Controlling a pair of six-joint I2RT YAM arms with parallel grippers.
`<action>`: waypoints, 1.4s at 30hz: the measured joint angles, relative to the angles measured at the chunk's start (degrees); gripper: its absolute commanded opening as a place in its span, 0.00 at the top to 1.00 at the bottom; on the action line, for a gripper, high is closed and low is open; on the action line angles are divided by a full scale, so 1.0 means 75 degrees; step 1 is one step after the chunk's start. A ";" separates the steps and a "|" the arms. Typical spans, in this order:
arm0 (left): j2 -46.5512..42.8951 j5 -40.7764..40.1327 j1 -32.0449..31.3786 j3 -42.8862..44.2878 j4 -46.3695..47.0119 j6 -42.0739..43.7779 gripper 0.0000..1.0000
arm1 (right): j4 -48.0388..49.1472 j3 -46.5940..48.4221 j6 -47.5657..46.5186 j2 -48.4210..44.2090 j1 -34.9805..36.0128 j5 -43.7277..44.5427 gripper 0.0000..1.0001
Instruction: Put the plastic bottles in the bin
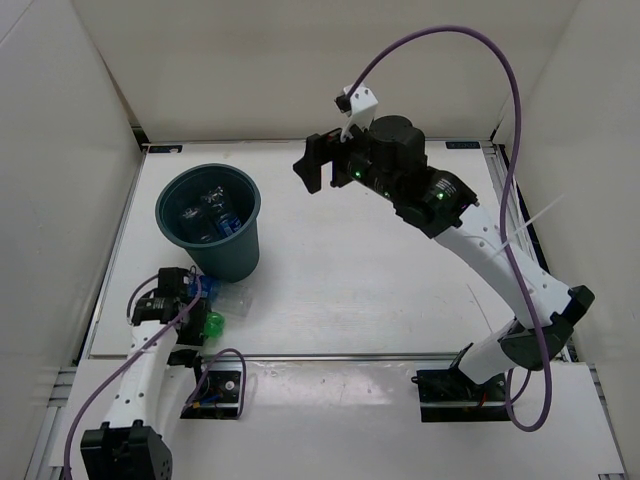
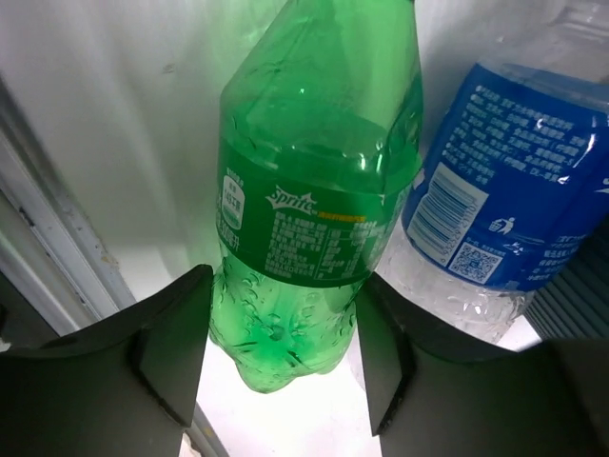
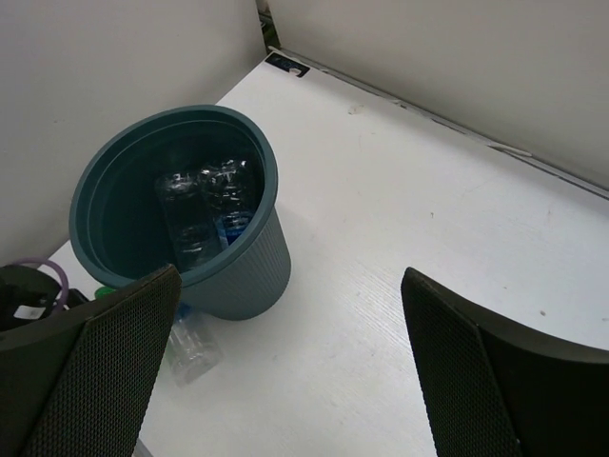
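Here, the left gripper (image 2: 276,367) is clenched on the green bottle (image 2: 314,190). In the left wrist view its two dark fingers (image 2: 171,352) press against the lower part of the bottle from both sides, and the bumpy bottom end of the bottle is nearest to the camera. Just beside the green bottle, on its right in this view, is a blue-labelled bottle (image 2: 504,209) of clear plastic, with a barcode and a square code on the label. Whether the two bottles touch cannot be told. In the top view this pair is at the near-left part of the table (image 1: 380,290), close to the foot of the bin (image 1: 235,255), on its near side. The bin stands upright on the left part of the table, and inside it lie two clear bottles (image 3: 186,224), at least one with some blue on it. The right gripper (image 1: 318,160) hangs high above the far middle of the table, well apart from the bin and from every bottle — its jaws are spread wide and hold nothing. In the right wrist view the bin shows on the left, partly behind the left one of the two black fingers, and a piece of a clear bottle shows on the table just beside its base.
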 measured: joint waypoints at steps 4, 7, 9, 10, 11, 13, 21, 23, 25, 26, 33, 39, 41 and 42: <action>-0.0498 -0.0026 0.0076 0.0201 -0.0609 0.0029 0.48 | -0.0020 -0.0125 -0.0050 0.0003 0.0003 0.0169 0.00; -0.0918 -0.0283 0.0076 0.1329 -0.1553 -0.0009 0.48 | -0.0044 -0.0236 -0.0044 0.0003 -0.0041 0.0262 0.00; -0.1134 -0.0504 0.0076 0.2445 -0.1833 -0.0032 0.52 | -0.0117 -0.0259 0.0000 0.0006 -0.0111 0.0274 0.00; -0.1218 -0.0603 0.0076 0.2952 -0.1912 -0.0017 0.53 | -0.0160 -0.0259 0.0023 0.0006 -0.0157 0.0283 0.00; -0.1274 -0.0714 0.0076 0.3518 -0.1993 0.0017 0.53 | -0.0195 -0.0259 0.0079 0.0006 -0.0195 0.0291 0.00; -0.1335 -0.0959 0.0076 0.4529 -0.2060 0.0073 0.52 | -0.0248 -0.0259 0.0160 0.0006 -0.0259 0.0297 0.00; -0.0239 -0.1489 0.0082 0.6580 -0.1160 0.2133 0.45 | -0.0294 -0.0259 0.0358 0.0006 -0.0335 0.0280 0.00; 0.0259 -0.1361 0.0082 0.6560 -0.0510 0.2812 0.43 | -0.0294 -0.0259 0.0361 0.0006 -0.0335 0.0280 0.00; 0.0766 -0.1204 0.0082 0.6543 0.0087 0.3383 0.42 | -0.0294 -0.0259 0.0361 0.0009 -0.0335 0.0277 0.00; 0.1032 -0.1134 0.0079 0.6543 0.0338 0.3608 0.42 | -0.0294 -0.0259 0.0358 0.0009 -0.0335 0.0274 0.00; 0.1903 -0.0927 -0.0516 0.6292 0.1387 0.4663 0.36 | -0.0294 -0.0259 0.0396 0.0009 -0.0335 0.0286 0.00; 0.1993 -0.0898 -0.1067 0.6021 0.1644 0.5266 0.00 | -0.0291 -0.0347 0.0764 0.0061 -0.0405 0.0277 0.00; 0.1990 -0.1005 -0.1180 0.6012 0.1620 0.5319 0.00 | -0.0294 -0.0353 0.0933 0.0152 -0.0478 0.0254 0.00; 0.1964 -0.1075 -0.1204 0.6015 0.1597 0.5339 0.00 | -0.0294 -0.0361 0.0991 0.0189 -0.0513 0.0239 0.00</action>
